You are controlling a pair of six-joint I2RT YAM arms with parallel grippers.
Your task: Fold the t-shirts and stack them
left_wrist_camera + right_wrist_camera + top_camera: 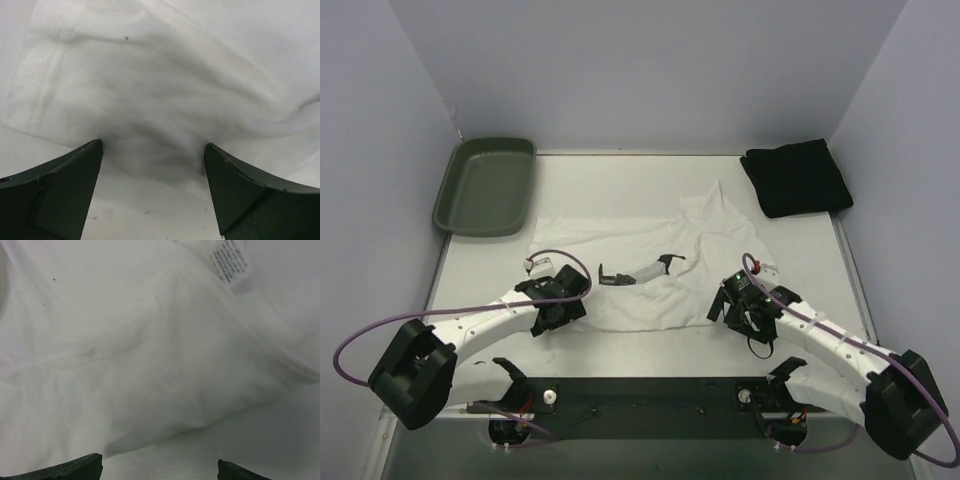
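Pale table (620, 180) carries, right of the green tray (480, 232), the soft, light white t-shirt (650, 250) lying spread and the black t-shirt (797, 178) folded farther right, while left gripper (152, 150) and right gripper (160, 462), jaws wide apart, hover at the white one's near edge, where I would pinch it.

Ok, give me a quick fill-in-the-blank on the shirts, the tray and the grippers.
1. The folded t-shirt at the far right is ____.
2. The green tray sits in the far ____ corner.
3. At the white t-shirt, the left gripper and right gripper have their jaws ____.
Missing words: black; left; open.
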